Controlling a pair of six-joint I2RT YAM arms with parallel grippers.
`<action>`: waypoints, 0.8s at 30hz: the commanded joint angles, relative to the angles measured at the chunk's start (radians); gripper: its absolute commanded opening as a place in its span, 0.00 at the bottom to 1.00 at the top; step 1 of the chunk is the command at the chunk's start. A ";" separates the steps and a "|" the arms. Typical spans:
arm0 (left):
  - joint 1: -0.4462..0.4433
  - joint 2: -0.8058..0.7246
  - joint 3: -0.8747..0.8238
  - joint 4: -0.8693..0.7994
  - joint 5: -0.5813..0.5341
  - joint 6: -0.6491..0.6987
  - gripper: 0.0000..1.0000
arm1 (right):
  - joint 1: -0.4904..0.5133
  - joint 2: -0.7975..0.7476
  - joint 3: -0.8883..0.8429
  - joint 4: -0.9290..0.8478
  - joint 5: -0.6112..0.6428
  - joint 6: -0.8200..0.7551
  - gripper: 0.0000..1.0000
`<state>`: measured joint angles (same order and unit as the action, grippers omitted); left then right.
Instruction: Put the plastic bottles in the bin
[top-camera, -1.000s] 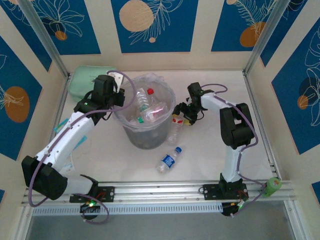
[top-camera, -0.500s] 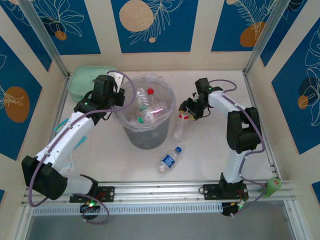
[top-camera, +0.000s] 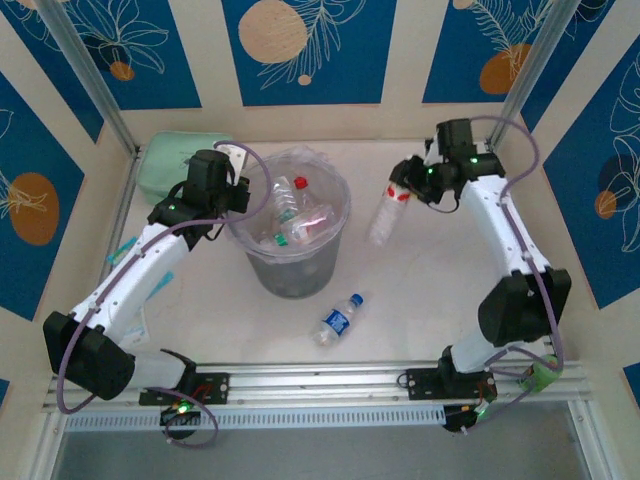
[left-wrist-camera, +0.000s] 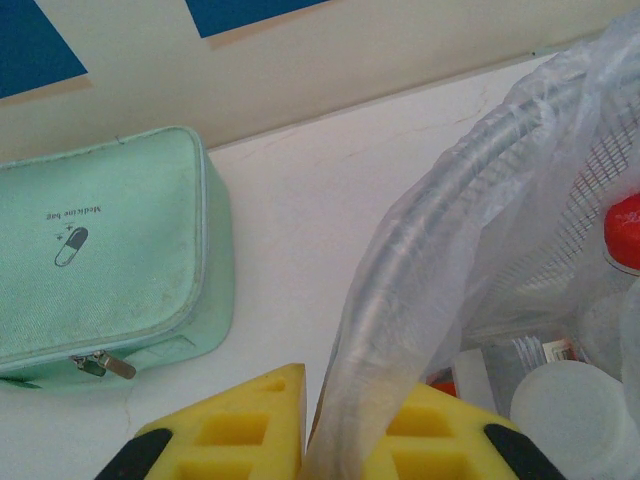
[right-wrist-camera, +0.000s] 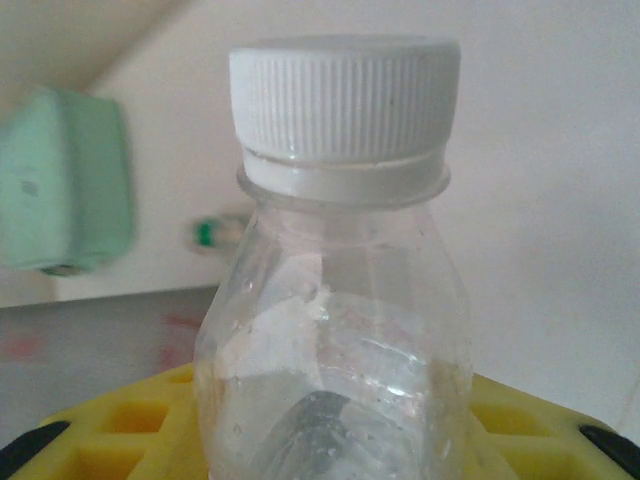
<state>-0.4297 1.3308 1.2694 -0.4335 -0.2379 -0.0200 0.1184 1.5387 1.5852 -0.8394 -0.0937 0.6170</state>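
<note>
White desk (top-camera: 420, 290) with a matt top, closed on three sides by cream walls (top-camera: 408, 60). On the walls, dark blue panels (top-camera: 300, 50) with orange discs and white leaf drawings. Two slanted aluminium posts (top-camera: 85, 75) in the far corners. Along the near edge, a silver rail (top-camera: 320, 378); below it a grey strip (top-camera: 320, 450), perhaps the floor. Soft, even light, without hard shadows.

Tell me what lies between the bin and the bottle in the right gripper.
In the top view that stretch is bare table, from the bin to the bottle that the right gripper holds.
</note>
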 joint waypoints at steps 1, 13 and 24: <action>-0.021 0.054 -0.047 -0.090 -0.003 -0.006 0.00 | 0.004 -0.094 0.085 -0.004 -0.034 0.005 0.42; -0.021 0.043 -0.046 -0.087 0.016 -0.012 0.00 | 0.250 -0.182 0.135 0.469 -0.126 0.000 0.41; -0.021 0.006 -0.052 -0.069 0.053 -0.034 0.00 | 0.468 -0.090 -0.007 0.852 -0.069 0.021 0.41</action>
<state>-0.4297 1.3228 1.2652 -0.4328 -0.2321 -0.0273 0.5716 1.4460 1.6215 -0.1642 -0.1833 0.6098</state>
